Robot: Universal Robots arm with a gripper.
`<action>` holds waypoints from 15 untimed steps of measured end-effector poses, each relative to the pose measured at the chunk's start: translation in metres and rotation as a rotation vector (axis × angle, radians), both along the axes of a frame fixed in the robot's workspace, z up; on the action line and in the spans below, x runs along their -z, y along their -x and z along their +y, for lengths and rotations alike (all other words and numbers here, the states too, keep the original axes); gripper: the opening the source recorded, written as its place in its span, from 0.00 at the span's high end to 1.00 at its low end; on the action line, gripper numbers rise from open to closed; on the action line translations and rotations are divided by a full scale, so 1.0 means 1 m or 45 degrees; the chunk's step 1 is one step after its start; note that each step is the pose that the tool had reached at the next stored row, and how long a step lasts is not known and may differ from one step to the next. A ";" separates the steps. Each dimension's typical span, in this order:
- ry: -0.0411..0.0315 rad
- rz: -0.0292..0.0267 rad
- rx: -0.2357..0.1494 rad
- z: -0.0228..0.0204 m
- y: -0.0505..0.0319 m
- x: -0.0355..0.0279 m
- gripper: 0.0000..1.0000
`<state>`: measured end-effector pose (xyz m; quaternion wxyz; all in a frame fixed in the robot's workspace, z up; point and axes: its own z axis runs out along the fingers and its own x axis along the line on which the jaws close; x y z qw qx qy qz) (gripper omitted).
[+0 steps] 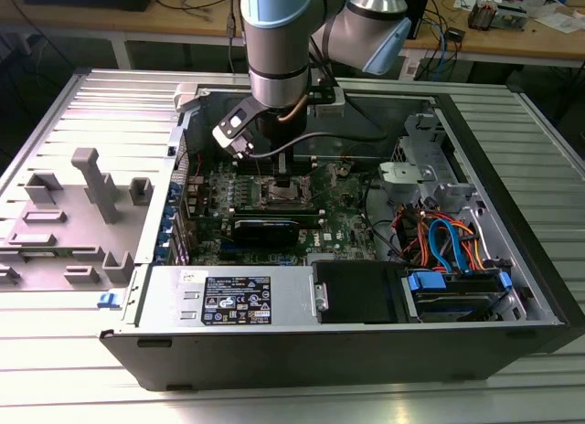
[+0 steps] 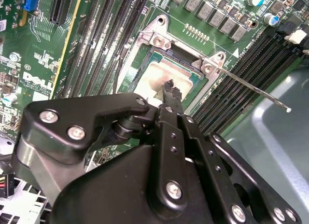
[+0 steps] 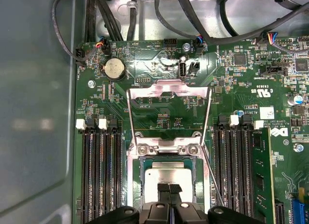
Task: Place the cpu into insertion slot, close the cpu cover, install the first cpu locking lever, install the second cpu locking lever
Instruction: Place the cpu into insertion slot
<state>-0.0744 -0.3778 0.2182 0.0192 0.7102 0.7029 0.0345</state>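
1. The claw (image 3: 169,189) is clenched, fingertips together and gripping nothing, resting on or just above the cpu (image 3: 153,178).
2. The cpu lies inside the insertion slot (image 3: 136,183); the cpu cover (image 3: 169,91) is flipped open beyond it.
3. Likely risk: off-centre tip pressure could tilt the chip and bend the socket contacts.

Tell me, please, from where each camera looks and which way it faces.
Exterior view: off the arm, raised, looks down into the open computer case; the arm and gripper show.
First wrist view: on the arm, looks straight down on the green board and open cpu cover; the gripper shows.
Second wrist view: on the arm, looks slantwise past the gripper at the cpu.
Both wrist views share the gripper over the cpu in the insertion slot.
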 end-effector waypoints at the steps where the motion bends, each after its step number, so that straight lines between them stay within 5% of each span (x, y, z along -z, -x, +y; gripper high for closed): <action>1: 0.0000 0.0000 0.000 0.0000 -0.0001 0.0000 0.89; 4: -0.0023 0.0095 0.000 0.0000 -0.0012 0.0000 0.89; 7: -0.0176 0.0402 0.000 0.0001 -0.0033 0.0000 0.89; 15: -0.0177 0.0433 -0.010 0.0000 -0.0055 0.0001 0.89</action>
